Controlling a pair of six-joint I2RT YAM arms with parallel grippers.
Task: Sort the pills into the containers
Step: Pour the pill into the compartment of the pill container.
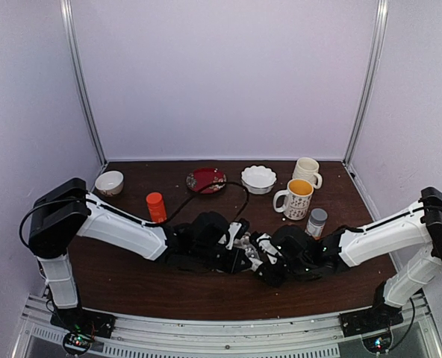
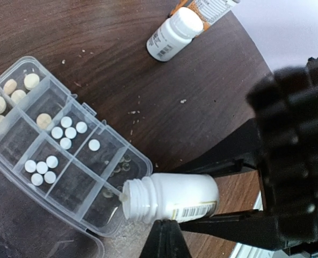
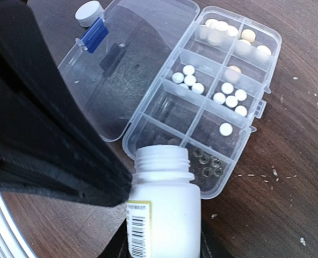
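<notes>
Fingers point(image 3: 67, 150) of the right gripper point(image 3: 161, 231) are clamped partway shut on an uncapped white bottle point(image 3: 161, 199) at bottom centre. The left gripper point(image 1: 240, 242) is shut, seemingly on nothing. The bottle should be tipped slowly, its mouth kept over the nearest cell point(image 3: 158, 137) alone. The pill box point(image 3: 131, 141) lies open just above the mouth, with pills point(image 3: 231, 101) gathered in its upper-right cells.

Top camera's no help: the pill box point(image 1: 251, 252) is mostly buried under the left arm point(image 1: 131, 231) and right arm point(image 1: 370, 239), and the pills point(image 2: 67, 129) are way too tiny to spot there. Left wrist view chops the box off at the left and bottom, and the orange bottle point(image 2: 204, 11) at the top. Right wrist view clips the base of the white bottle point(image 3: 164, 204), and its label point(image 3: 139, 228) is unreadable.
</notes>
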